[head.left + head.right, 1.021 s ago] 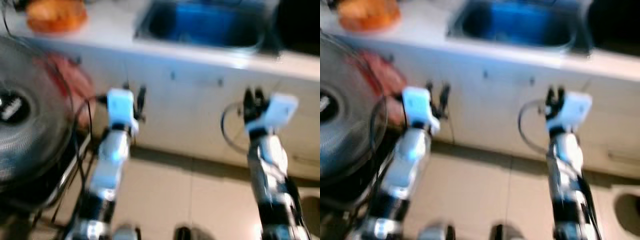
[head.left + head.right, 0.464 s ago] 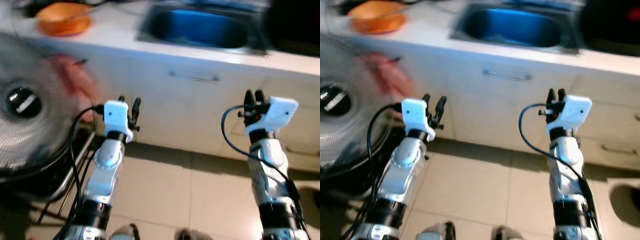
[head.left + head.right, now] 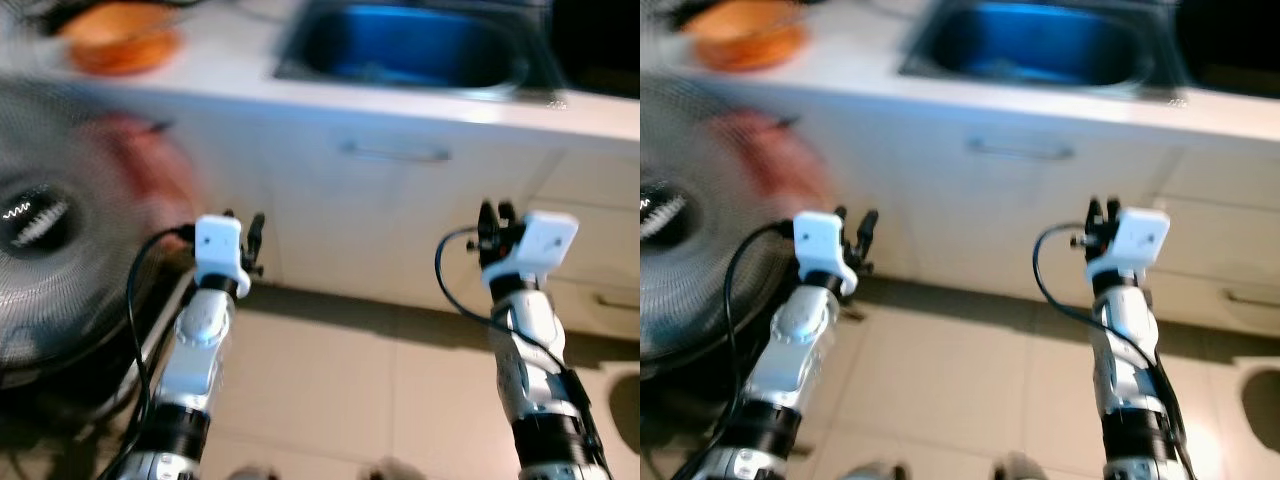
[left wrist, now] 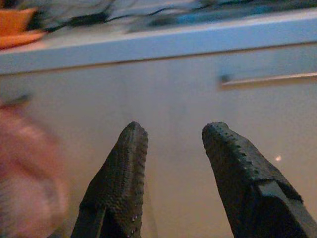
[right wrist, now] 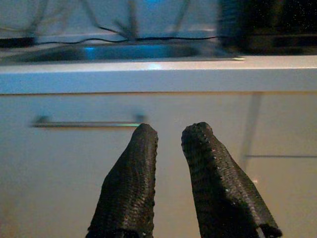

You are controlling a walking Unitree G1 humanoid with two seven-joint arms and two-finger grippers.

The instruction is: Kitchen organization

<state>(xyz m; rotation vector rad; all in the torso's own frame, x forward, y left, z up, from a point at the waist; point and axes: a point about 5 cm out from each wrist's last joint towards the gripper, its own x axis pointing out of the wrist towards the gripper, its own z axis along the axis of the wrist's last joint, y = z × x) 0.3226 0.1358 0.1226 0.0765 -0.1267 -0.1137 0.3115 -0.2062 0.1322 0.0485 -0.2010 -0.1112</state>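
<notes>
Left wrist view looks along two black fingers (image 4: 121, 183) spread well apart with nothing between them, so the left gripper (image 3: 243, 238) is released; it is raised in front of the white cabinet front (image 3: 400, 215), below the counter's front edge. Right wrist view shows the right gripper (image 3: 492, 225) with its fingers (image 5: 131, 183) drawn nearly together, a narrow gap left and nothing held, facing the same cabinet front below a long metal handle (image 5: 86, 124). Both silver arms reach forward above the tiled floor (image 3: 330, 390), well short of the cabinet. At the robot's left stands a round fan (image 3: 60, 240) with a wire grille, close beside the left arm, blurred. Farther off, a sink (image 3: 410, 45) with a blue inside is set in the white counter (image 3: 230, 85), and an orange bowl (image 3: 118, 38) sits near the counter's far left end.
</notes>
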